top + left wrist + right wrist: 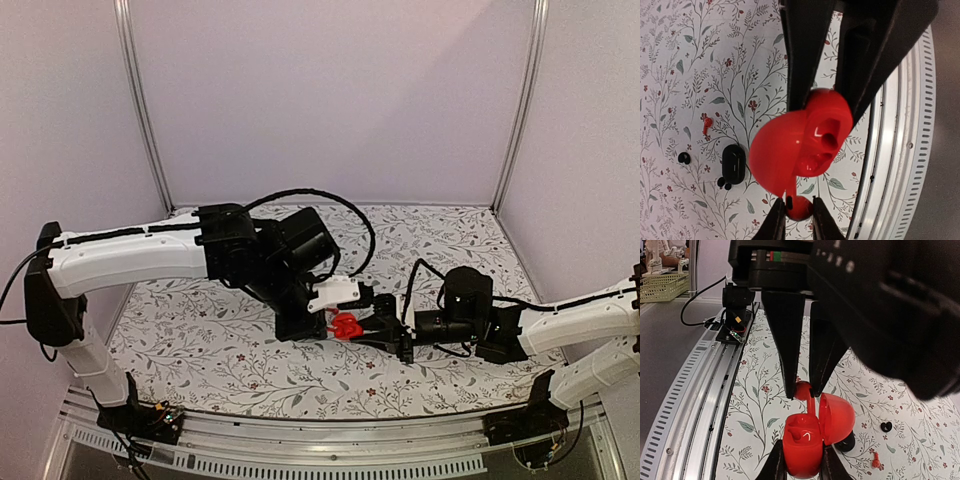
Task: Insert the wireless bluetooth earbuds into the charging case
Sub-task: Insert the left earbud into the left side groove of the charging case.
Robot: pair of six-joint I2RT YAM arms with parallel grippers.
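While my right gripper point(827, 107) clamps the base of the red charging case point(802, 442), whose lid stands open, my left gripper point(803, 388) pinches a red earbud point(800, 209) by its head. Its stem points down at the case between lid and sockets, and I cannot tell whether it touches. Both meet over the front middle of the table, which is covered by a white cloth point(200, 350) printed with grey leafy sprigs and small red flowers. On that cloth, near the case, lie a black oval thing point(733, 164), small black bits point(684, 158) and a little red stemmed piece point(706, 123). A slotted aluminium rail point(695, 390) edges the near side. Pale lilac walls point(330, 90) with metal corner posts point(140, 100) enclose the table. Beyond the rail I see grey floor and a yellowish basket point(662, 286).
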